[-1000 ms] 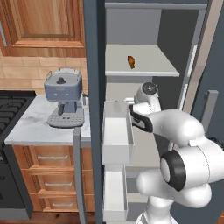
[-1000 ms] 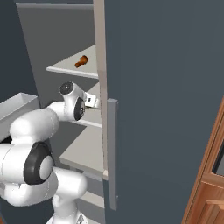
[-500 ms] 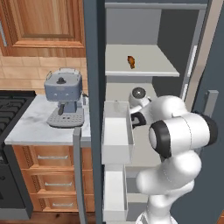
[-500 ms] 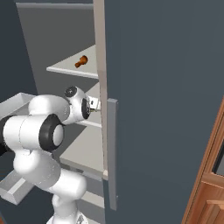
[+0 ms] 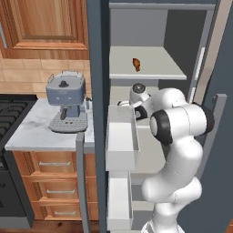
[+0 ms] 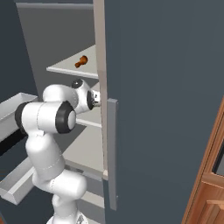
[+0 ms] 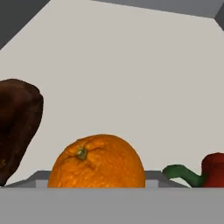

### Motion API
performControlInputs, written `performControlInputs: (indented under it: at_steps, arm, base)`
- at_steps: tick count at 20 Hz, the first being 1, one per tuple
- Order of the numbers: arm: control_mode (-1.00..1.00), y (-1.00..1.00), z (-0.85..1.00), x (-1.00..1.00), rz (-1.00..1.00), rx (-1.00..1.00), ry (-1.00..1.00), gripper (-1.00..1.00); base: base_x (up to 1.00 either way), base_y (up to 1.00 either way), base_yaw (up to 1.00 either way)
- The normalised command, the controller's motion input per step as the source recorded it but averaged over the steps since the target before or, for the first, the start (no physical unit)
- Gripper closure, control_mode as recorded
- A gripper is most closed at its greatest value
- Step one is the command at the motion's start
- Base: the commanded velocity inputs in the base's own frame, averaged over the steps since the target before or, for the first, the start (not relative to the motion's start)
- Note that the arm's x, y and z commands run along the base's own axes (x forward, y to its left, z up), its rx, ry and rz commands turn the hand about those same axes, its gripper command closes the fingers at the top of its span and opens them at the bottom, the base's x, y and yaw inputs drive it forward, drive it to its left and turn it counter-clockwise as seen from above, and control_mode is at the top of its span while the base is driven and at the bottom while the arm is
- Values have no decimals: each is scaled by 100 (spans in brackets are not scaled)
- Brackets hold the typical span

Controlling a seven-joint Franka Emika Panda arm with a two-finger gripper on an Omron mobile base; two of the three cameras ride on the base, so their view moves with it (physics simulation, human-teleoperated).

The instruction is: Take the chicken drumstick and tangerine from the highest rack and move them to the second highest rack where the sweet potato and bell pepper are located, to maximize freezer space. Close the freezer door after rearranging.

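gripper state cannot be told from these pictures; its fingertips are hidden, and the white arm reaches from the base into the open freezer at the height of the second highest rack; in the hand view the tangerine sits right in front of the gripper, stem end facing up and toward the camera, its lower part hidden behind a grey strip in the foreground; whether the gripper grips it or merely faces it i cannot tell; to the left of the tangerine in that view lies a dark brown lumpy thing, likely the sweet potato, close beside the fruit; to the right the red bell pepper lies with its green stem pointing toward the tangerine, a small gap between them; pale shelf floor stretches away beyond all three.

above the gripper, on the highest rack, the chicken drumstick lies alone near the middle of the shelf; the right base view shows the same drumstick on that upper shelf, above and a little left of the arm's wrist; the freezer door stands open to the right of the arm, its grey handle upright; off to the far left of the gripper, a blue-grey coffee machine stands on the marble table beside a black stove.
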Motion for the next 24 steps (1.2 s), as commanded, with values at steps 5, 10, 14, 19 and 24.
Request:
performControlInputs:
  at_steps: [5, 10, 14, 19, 24]
  arm:
    - [-100, 0, -41, 3, 1, 0, 0, -100]
    - [-100, 0, -16, -40, 0, 0, -29, -100]
    - [-100, 0, 0, -85, 0, 9, -56, -100]
    - [-100, 0, 9, -76, 0, 15, -30, -100]
    - [-100, 0, 36, -75, 0, 20, -3, -100]
  base:
    - [0, 0, 0]
    - [0, 0, 0]
    - [0, 0, 0]
    - [0, 0, 0]
    - [0, 0, 0]
